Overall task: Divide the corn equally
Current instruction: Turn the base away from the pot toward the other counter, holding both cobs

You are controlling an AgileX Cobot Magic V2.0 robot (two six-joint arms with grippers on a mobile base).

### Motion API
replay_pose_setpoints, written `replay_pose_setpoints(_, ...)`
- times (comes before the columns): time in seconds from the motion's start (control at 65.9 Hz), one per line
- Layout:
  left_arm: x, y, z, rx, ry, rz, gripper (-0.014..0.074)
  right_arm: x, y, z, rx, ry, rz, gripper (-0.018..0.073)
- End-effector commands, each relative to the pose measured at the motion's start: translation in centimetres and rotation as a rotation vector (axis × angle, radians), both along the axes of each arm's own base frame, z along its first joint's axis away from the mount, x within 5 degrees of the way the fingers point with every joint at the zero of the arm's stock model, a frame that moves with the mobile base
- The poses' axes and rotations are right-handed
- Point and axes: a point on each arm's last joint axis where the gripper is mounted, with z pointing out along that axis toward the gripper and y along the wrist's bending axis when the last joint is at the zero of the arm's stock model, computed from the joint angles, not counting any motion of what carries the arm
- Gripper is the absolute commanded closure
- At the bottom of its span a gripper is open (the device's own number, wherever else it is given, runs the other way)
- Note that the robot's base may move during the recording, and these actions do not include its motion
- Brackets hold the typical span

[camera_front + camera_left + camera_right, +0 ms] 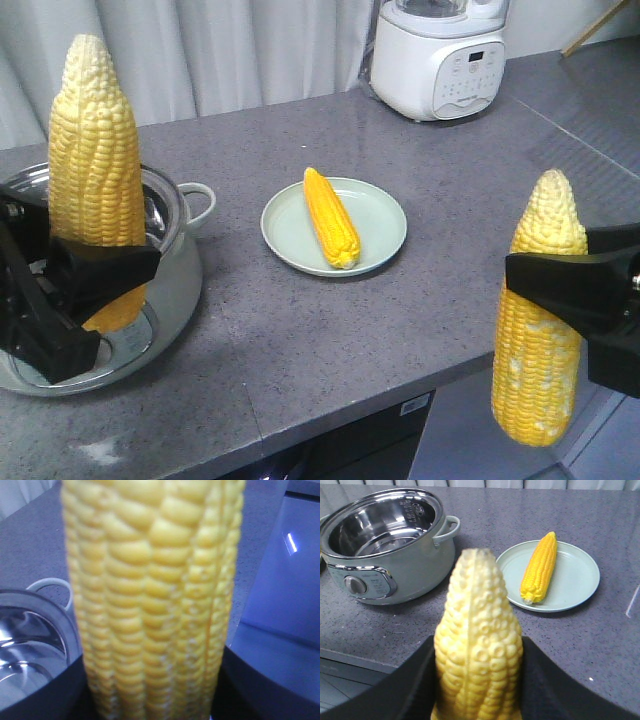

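Note:
One corn cob (pixel 331 218) lies across a pale green plate (pixel 380 213) in the middle of the grey counter; it also shows in the right wrist view as the cob (pixel 539 567) on the plate (pixel 577 575). My left gripper (pixel 95 275) is shut on a second corn cob (pixel 95 170), held upright in front of the steel pot (pixel 175 260); this cob (pixel 150 605) fills the left wrist view. At the counter's front right, my right gripper (pixel 560 285) is shut on a third upright cob (pixel 540 310), seen close up as the cob (pixel 479 645).
A white kitchen appliance (pixel 440 55) stands at the back of the counter. The steel pot (pixel 385 540) has a side handle (pixel 447 530) and a front knob. The counter's front edge (pixel 350 410) runs just before my right gripper.

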Motion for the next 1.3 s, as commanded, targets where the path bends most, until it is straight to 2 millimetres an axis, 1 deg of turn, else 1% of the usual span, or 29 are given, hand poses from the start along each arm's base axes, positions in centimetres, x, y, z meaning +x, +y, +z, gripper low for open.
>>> replay_pose_setpoints(0.0, -0.19, 0.11, 1.67, -0.075, -0.081, 0.010, 0.0296, 0.06, -0.06, 1.26, 0.045, -0.065, -0.022, 0.0365)
replay_pose_setpoints(1.289, -0.19, 0.11, 1.67, -0.075, -0.081, 0.010, 0.0296, 0.05, -0.06, 1.25, 0.045, -0.064, -0.021, 0.0365)
